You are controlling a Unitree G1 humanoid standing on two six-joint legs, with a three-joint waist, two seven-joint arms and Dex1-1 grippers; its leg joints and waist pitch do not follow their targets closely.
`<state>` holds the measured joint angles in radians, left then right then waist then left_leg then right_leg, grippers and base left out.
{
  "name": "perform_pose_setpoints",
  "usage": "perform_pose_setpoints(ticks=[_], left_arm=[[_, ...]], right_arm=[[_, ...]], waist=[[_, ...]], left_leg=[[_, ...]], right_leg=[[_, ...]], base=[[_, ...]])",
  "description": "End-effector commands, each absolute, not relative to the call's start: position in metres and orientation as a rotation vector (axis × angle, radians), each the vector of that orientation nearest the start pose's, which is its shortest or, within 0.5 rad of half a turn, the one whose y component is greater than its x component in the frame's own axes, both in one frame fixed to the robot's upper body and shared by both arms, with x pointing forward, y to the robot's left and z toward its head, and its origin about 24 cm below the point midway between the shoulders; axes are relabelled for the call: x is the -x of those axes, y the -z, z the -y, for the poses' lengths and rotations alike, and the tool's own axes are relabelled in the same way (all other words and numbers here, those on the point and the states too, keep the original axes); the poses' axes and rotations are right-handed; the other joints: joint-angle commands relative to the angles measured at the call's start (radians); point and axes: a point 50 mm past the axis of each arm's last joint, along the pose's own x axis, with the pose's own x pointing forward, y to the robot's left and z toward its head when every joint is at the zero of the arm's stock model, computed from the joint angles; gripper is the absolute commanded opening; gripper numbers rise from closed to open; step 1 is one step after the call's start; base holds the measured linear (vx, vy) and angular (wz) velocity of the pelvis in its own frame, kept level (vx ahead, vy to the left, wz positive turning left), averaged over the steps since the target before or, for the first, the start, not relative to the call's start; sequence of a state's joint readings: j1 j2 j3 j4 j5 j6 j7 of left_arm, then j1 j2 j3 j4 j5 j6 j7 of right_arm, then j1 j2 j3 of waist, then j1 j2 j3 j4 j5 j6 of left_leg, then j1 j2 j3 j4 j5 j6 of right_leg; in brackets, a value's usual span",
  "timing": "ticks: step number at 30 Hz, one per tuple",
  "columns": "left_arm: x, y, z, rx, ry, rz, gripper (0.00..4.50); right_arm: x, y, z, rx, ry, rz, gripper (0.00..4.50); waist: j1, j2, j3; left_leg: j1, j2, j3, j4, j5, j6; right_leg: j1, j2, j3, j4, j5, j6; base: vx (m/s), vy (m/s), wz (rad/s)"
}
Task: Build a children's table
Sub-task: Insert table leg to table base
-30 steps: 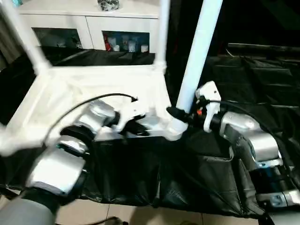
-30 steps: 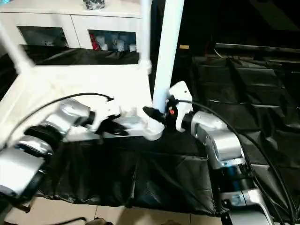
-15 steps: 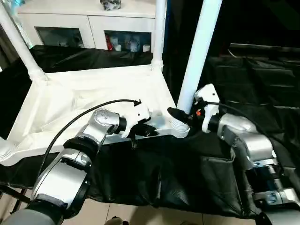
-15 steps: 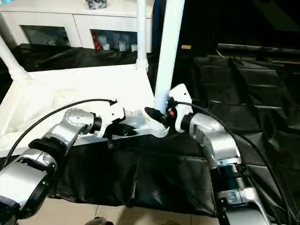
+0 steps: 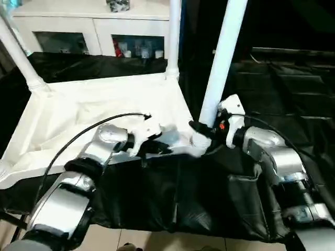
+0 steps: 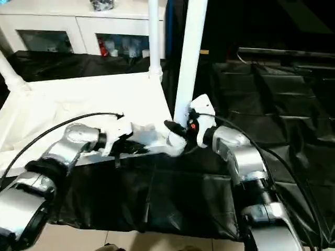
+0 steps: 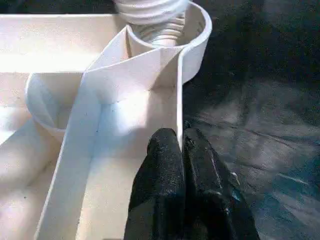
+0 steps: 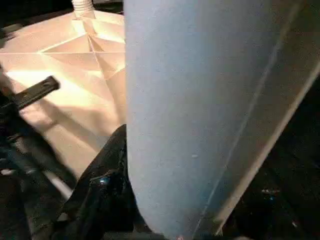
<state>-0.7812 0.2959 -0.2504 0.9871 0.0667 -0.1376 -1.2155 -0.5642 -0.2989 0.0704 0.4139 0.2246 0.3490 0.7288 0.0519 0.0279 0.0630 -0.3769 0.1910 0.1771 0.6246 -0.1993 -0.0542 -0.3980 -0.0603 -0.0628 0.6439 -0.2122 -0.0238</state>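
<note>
Left eye view: the white tabletop (image 5: 99, 112) lies upside down on a black sheet (image 5: 209, 193), ribbed underside up, with legs rising from its corner sockets. The left gripper (image 5: 157, 148) reaches in at the tabletop's near edge, just beside the near right corner socket (image 5: 199, 142). The right gripper (image 5: 200, 129) sits on the other side of that socket, against the base of the long white leg (image 5: 220, 57) standing upright in it. A second leg (image 5: 174, 36) rises at the corner beyond both grippers, and a third leg (image 5: 18, 52) at the far corner well off to the left gripper's side. A white glass-door cabinet (image 5: 94, 31) stands behind the tabletop.

Right eye view: the same layout; the right gripper's fingers (image 6: 175, 128) bracket the foot of the upright leg.

Left wrist view: the left gripper's two black fingers (image 7: 160, 170) are pressed together, pinching the thin side wall of the tabletop between their tips. Ahead of them stands the round socket with the threaded end of a leg in it.

Right wrist view: the leg sits between the half-spread right fingers, one dark finger (image 8: 107, 180) lying against its side.
</note>
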Motion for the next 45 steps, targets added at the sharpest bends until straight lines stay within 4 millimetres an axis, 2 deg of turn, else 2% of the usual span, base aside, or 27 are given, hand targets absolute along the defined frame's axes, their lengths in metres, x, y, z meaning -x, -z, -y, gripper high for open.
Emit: perform_pose_setpoints(ticks=[1,10,16,22,28,37,41,45], left_arm=[[-0.334,-0.045,-0.126,-0.358,1.376,-0.423,0.0],[-0.339,-0.046,-0.13,-0.419,1.312,-0.434,0.0],[-0.34,-0.048,-0.132,-0.427,1.293,-0.434,0.0],[-0.342,-0.049,-0.133,-0.427,1.283,-0.43,0.0],[-0.343,-0.051,-0.132,-0.421,1.289,-0.421,0.0],[-0.344,-0.052,-0.131,-0.417,1.274,-0.41,0.0],[-0.344,-0.052,-0.13,-0.417,1.266,-0.406,0.0],[-0.345,-0.052,-0.131,-0.436,1.257,-0.404,0.0]], right_arm=[[-0.338,-0.072,0.143,0.027,-0.798,-0.321,1.91],[-0.331,-0.068,0.14,-0.031,-0.853,-0.353,1.91],[-0.326,-0.069,0.139,0.0,-0.913,-0.377,1.91],[-0.324,-0.069,0.139,0.023,-0.93,-0.401,1.9],[-0.327,-0.068,0.141,0.014,-0.888,-0.368,1.9],[-0.326,-0.055,0.155,-0.201,-0.732,-0.278,1.9],[-0.313,-0.043,0.156,-0.188,-0.737,-0.292,1.9],[-0.307,-0.039,0.157,-0.052,-0.712,-0.309,1.9]], waist=[[0.002,-0.016,-0.073],[0.004,-0.016,-0.072],[0.002,-0.015,-0.068],[0.004,-0.013,-0.068],[0.002,-0.012,-0.067],[-0.001,-0.01,-0.066],[0.001,-0.011,-0.065],[0.003,-0.011,-0.064]], left_leg=[[0.012,0.039,-0.011,-0.072,-0.107,0.047],[0.013,0.04,-0.011,-0.075,-0.109,0.05],[0.017,0.041,-0.013,-0.08,-0.151,0.031],[0.02,0.043,-0.013,-0.083,-0.143,0.029],[0.02,0.043,-0.015,-0.085,-0.163,0.018],[0.02,0.044,-0.015,-0.088,-0.175,0.022],[0.02,0.045,-0.015,-0.09,-0.174,0.023],[0.021,0.044,-0.015,-0.093,-0.159,0.025]], right_leg=[[0.059,-0.088,0.055,-0.085,-0.099,-0.252],[0.06,-0.087,0.056,-0.087,-0.11,-0.244],[0.058,-0.089,0.056,-0.097,-0.189,-0.229],[0.058,-0.088,0.056,-0.096,-0.163,-0.233],[0.056,-0.091,0.057,-0.101,-0.2,-0.226],[0.055,-0.092,0.057,-0.102,-0.191,-0.237],[0.056,-0.093,0.057,-0.105,-0.196,-0.229],[0.056,-0.092,0.056,-0.107,-0.194,-0.22]], base=[[0.0,0.0,0.0],[0.0,0.0,0.0],[0.0,0.0,0.0],[0.0,0.0,0.0],[0.0,0.0,0.0],[0.0,0.0,0.0],[0.0,0.0,0.0],[0.0,0.0,0.0]])
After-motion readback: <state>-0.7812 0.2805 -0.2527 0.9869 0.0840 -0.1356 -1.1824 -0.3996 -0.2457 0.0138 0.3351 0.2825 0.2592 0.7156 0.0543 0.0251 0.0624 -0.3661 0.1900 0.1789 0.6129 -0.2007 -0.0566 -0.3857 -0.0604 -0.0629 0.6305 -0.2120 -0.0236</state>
